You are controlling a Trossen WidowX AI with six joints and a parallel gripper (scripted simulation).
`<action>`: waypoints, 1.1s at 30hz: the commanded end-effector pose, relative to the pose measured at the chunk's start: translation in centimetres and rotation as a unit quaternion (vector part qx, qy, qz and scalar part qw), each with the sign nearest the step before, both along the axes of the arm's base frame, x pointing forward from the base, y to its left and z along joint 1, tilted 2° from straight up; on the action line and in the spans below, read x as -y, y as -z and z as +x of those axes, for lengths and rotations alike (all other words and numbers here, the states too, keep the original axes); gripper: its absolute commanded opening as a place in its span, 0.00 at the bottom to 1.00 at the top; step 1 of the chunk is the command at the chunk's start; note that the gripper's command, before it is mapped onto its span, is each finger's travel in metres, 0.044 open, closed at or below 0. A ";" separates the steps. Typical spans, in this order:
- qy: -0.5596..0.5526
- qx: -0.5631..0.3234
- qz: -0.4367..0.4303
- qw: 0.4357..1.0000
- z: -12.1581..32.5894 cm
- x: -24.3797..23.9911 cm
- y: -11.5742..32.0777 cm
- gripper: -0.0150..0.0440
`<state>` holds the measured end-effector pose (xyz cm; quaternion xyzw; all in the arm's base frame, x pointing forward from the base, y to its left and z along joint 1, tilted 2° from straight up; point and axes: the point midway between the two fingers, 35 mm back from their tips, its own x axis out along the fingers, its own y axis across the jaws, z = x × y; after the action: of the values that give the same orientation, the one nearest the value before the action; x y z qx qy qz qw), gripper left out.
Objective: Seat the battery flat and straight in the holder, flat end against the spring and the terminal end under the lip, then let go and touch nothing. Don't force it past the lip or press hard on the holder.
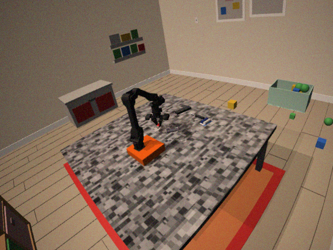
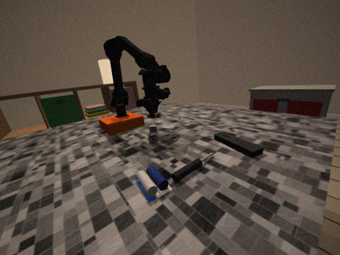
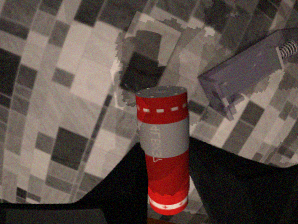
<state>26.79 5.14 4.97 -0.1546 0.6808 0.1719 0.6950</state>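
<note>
The red battery (image 1: 158, 125) (image 2: 158, 115) (image 3: 168, 170) has a grey band. In the wrist view its flat grey end points up the picture and a white ring with plus marks is at the lower end. My gripper (image 1: 158, 124) (image 2: 153, 114) (image 3: 163, 146) is shut on the battery, with a dark finger on each side. The purple-grey holder (image 1: 172, 130) (image 2: 153, 135) (image 3: 242, 71) lies apart from the battery, at the upper right of the wrist view. Its spring (image 3: 287, 49) shows at the far right end. I cannot tell the battery's exact height above the table.
The orange base block (image 1: 146, 150) (image 2: 121, 124) carries the arm. Beyond the holder lie a black bar (image 1: 183, 110) (image 2: 238, 143), a screwdriver (image 1: 199, 116) (image 2: 187, 170), and white and blue cylinders on a small tray (image 2: 145, 192). Faint see-through shapes show around the holder.
</note>
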 end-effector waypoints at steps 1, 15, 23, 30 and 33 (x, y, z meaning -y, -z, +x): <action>0.123 -0.005 0.001 0.992 1.7 1.3 -0.4 0.40; 0.524 -0.014 0.006 0.852 7.0 7.0 -1.3 0.40; 0.540 -0.015 0.009 0.841 7.1 7.1 -1.4 0.40; 0.536 -0.063 0.011 0.842 6.9 6.9 0.1 0.40; 0.533 -0.089 0.014 0.842 6.8 6.8 1.0 0.40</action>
<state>33.77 -1.78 4.94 0.2530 0.6963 -0.2105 0.6379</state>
